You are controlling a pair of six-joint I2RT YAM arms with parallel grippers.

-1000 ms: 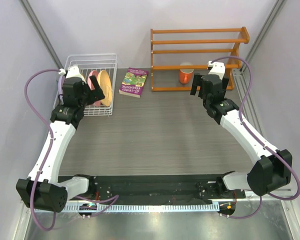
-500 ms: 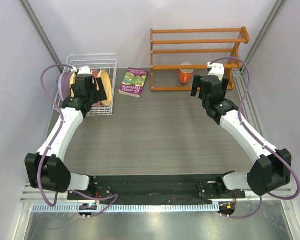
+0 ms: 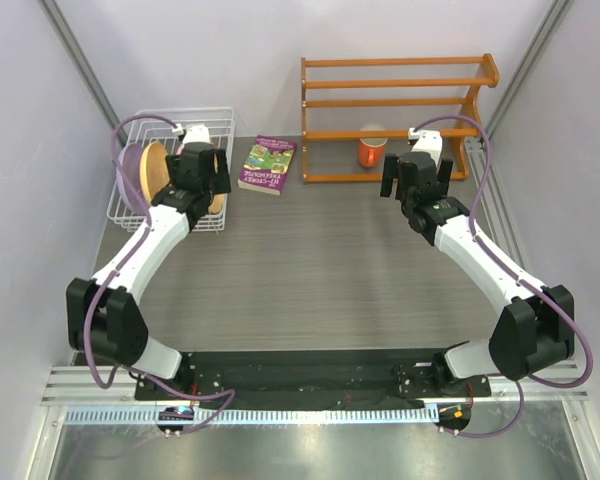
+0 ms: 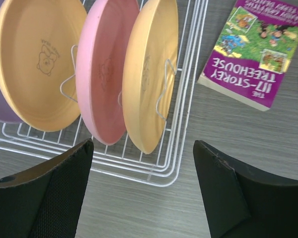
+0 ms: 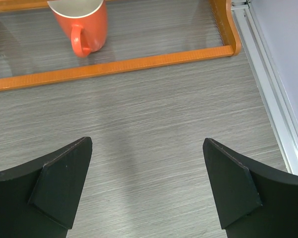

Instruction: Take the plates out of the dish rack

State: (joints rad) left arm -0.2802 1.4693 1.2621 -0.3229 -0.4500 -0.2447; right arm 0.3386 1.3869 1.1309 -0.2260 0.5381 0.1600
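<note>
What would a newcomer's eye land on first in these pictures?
Probably the bright plates, yellow-orange, pink and lavender, standing on edge in the white dish rack at the far left, with the left arm holding black jaws open over them. Next, the purple book lying beside the rack, and the orange mug in the bottom of the orange wooden shelf at the back.
</note>
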